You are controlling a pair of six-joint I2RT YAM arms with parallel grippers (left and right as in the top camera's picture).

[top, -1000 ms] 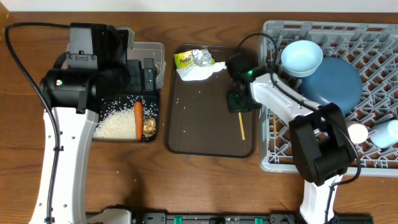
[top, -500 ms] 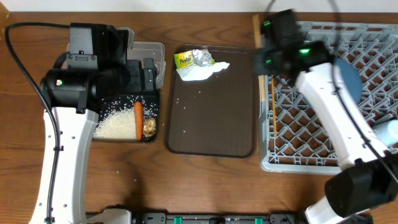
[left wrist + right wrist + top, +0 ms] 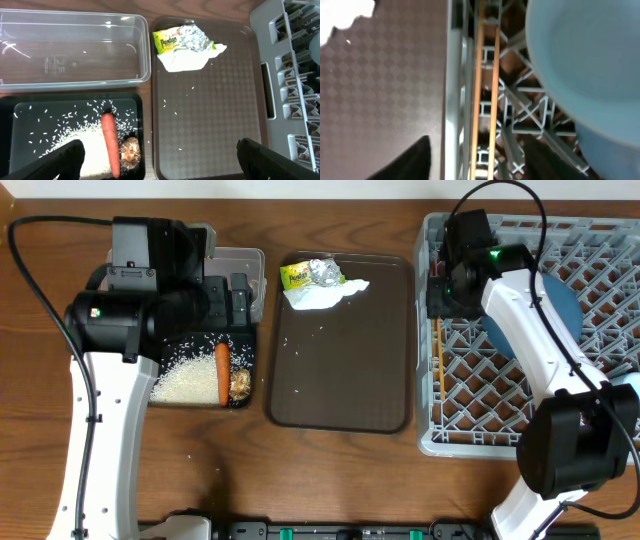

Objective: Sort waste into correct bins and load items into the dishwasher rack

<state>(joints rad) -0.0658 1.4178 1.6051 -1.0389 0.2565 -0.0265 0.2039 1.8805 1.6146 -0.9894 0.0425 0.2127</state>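
Jaws of right gripper (image 3: pixel 476 152) apart above 2 chopsticks (image 3: pixel 477 85) at rack (image 3: pixel 454 75) edge

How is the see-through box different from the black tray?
The clear plastic rectangular tub is see-through and looks empty; the shallow black rectangular tray is dark and holds loose white rice, an orange carrot and a brown lumpy food piece. The tub has taller walls. Both are rectangles, side by side.

Left gripper (image 3: pixel 159 166) spread wide, facing down at a slant; right gripper (image 3: pixel 476 161) seemingly parted, arm extended forward.
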